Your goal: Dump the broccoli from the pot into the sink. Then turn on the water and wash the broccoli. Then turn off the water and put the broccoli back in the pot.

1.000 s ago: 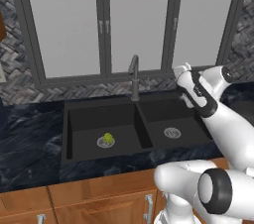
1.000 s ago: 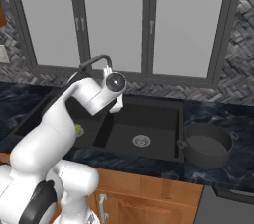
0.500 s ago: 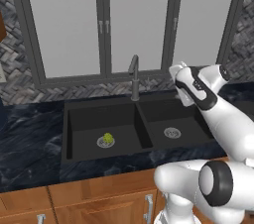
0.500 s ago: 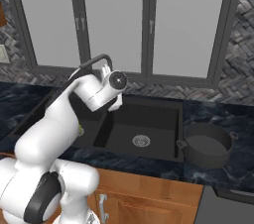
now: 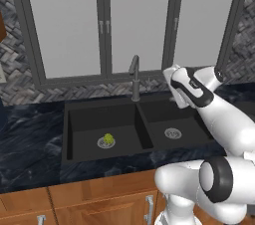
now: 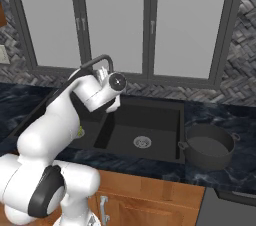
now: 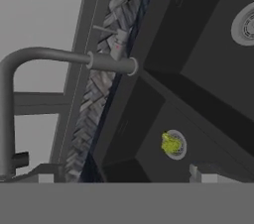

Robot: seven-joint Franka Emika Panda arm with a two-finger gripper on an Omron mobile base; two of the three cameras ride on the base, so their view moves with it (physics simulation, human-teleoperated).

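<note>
The gripper [image 5: 175, 85] is being held wide open with nothing between its jaws, as far as can be judged. It is being carried high above the back rim of the sink [image 5: 74, 157], to the right of the faucet [image 5: 134, 75] in the left base view. In the right base view the gripper [image 6: 104, 76] is being seen just beside the curved top of the faucet [image 6: 96, 61], though contact cannot be told. In the hand view the faucet [image 7: 49, 55] is being shown close up, its spout end reaching to the lower left, in front of the window.

The broccoli [image 5: 108, 138] is lying in the left basin, on the silver drain ring [image 5: 102, 144], well apart from the gripper. In the hand view the broccoli [image 7: 170, 143] is being seen as a yellow-green lump resting on the same ring, with the second drain [image 7: 244, 25] showing at the upper right in the other basin. In the left base view the right basin's drain [image 5: 173, 133] is lying bare.

The pot [image 6: 209, 145] is standing upright on the dark marbled counter [image 6: 220, 115], just to the right of the sink [image 6: 172, 104], its mouth facing up. Behind the sink, a herringbone tile wall [image 5: 40, 92] and grey-framed windows [image 5: 139, 15] are being shown. Wooden cabinets [image 5: 89, 196] are running below the counter.
</note>
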